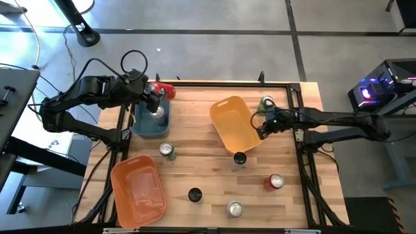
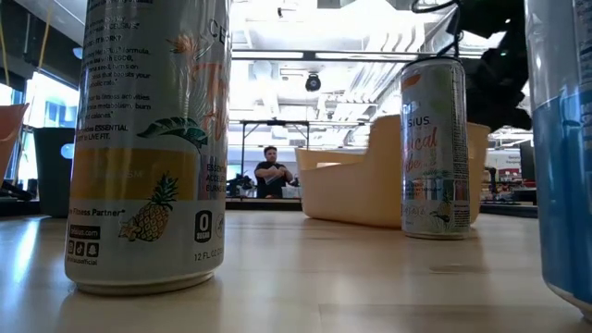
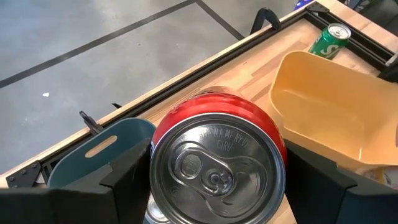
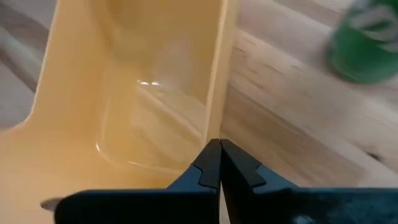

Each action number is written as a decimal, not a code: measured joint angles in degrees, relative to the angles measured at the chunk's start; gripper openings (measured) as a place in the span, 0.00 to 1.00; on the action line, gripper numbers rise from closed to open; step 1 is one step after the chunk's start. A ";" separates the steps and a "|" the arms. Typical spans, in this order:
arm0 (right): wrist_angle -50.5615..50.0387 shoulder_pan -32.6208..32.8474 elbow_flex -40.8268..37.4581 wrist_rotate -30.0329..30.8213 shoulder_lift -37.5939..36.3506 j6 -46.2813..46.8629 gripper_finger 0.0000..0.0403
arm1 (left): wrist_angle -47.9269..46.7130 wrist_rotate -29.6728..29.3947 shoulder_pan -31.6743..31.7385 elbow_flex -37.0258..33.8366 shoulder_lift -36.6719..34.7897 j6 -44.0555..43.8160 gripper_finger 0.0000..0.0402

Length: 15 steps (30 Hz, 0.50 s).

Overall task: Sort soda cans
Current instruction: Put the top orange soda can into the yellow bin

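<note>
Left tool (image 3: 214,186) grips a red can (image 3: 217,158), half hiding the teal bin (image 1: 148,125); right tool (image 4: 219,163), fingers together, seemingly pinches the yellow bin's (image 4: 124,93) rim near a blurred green can (image 4: 364,43).

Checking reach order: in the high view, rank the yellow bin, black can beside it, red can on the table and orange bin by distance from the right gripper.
1. Yellow bin, touching the right gripper.
2. Black can, below the bin.
3. Red can, right side.
4. Orange bin, near left corner.

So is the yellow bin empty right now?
Apparently empty: the yellow bin shows only bare floor in the high and right wrist views.
</note>
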 joint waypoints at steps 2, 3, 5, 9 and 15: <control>2.87 0.00 0.00 -0.50 2.06 -0.25 0.00 | 0.00 -0.02 0.00 0.00 0.00 0.36 0.69; 4.43 0.00 0.00 -0.63 3.07 -0.42 0.00 | -0.01 0.02 0.00 0.00 0.00 0.42 0.69; 8.00 0.00 0.00 -0.99 5.44 -0.46 0.00 | 0.00 0.00 0.00 0.00 0.00 0.44 0.69; 16.36 0.00 0.02 -1.94 10.28 -0.90 0.00 | 0.00 0.01 0.09 0.00 0.00 0.44 0.69; 28.80 0.00 0.04 -3.41 17.63 -0.60 0.00 | 0.00 0.02 0.09 0.00 0.00 1.35 0.69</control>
